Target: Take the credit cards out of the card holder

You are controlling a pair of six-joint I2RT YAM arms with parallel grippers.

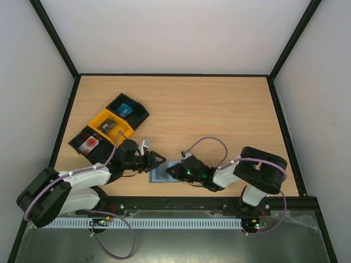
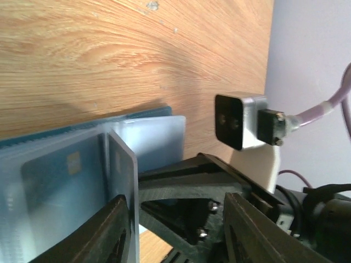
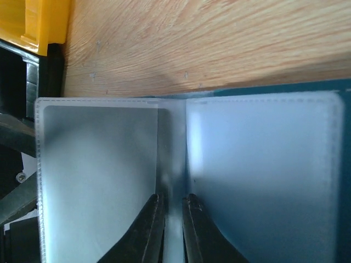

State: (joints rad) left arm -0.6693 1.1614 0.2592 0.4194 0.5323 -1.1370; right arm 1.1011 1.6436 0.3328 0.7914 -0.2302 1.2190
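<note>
While both arms are reaching over the near part of the table (image 1: 219, 109), we are seeing the card holder (image 1: 157, 177) lying open there. It is sitting between the left claw (image 1: 157, 160) and the right claw (image 1: 173, 171), well apart from the black and yellow trays (image 1: 98, 119) at the far left. From above, the claws are covering much of the holder, and we cannot tell how their jaws are standing.

The wrist views are filling that in. Through the right wrist camera we are looking at two frosted clear pockets (image 3: 98, 164) lying side by side over the holder's blue-grey cover. The right claw's fingers (image 3: 153, 230) are standing almost together, opening over the thin middle fold (image 3: 173, 159) between those pockets. Whatever is lying inside them is too blurred to tell.

Only the left wrist view is showing us a credit card (image 2: 57, 183) with a pale chip patch, sitting inside a clear pocket. It is also showing one pocket leaf (image 2: 122, 175) standing upright just beside one of the left claw's fingers (image 2: 107, 235). That claw's jaws are standing partway open, well apart, and closing on that leaf. The right claw's black frame and the right wrist camera (image 2: 241, 120) are sitting just beyond them.
</note>
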